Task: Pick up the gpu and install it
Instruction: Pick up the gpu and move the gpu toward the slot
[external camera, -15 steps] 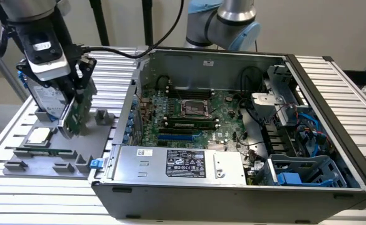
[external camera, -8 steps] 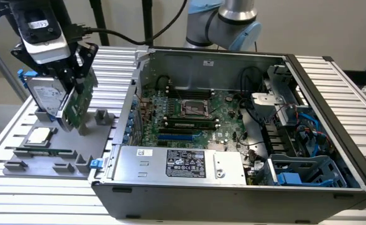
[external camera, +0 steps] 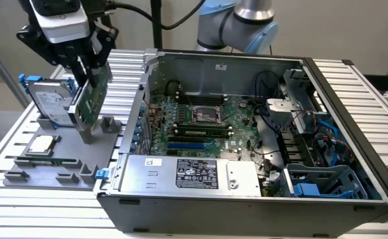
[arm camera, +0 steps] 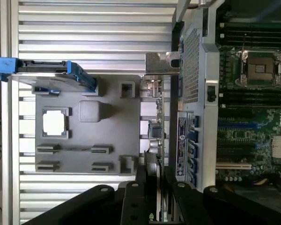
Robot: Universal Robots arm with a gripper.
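The gpu (external camera: pixel 93 102) is being held upright outside the computer case (external camera: pixel 267 219), its green board face being turned toward the case in the exterior view. In the wrist view it is being seen edge-on, between the gray tray (arm camera: pixel 114 126) and the case's near wall, its metal end bracket (arm camera: pixel 161 63) being shown at the end away from the gripper (arm camera: pixel 160 173). The jaws are being kept closed on the card, one on each face, and are pinching it. The tray is not being touched by the card's lower edge.

On the tray, the silver hard drive (external camera: pixel 52 105) with blue rails is being supported upright, beside the card in the exterior view. A square processor (arm camera: pixel 54 123) is being carried in a raised holder, and a narrow green memory stick (external camera: pixel 58 161) is being held between small slotted supports.

The case is being kept lying open next to the tray, its motherboard (external camera: pixel 237 134) being exposed. The card is not being seated in any slot; installation is still being left undone. The processor socket (external camera: pixel 206 114) is being flanked by black memory slots (arm camera: pixel 255 35).
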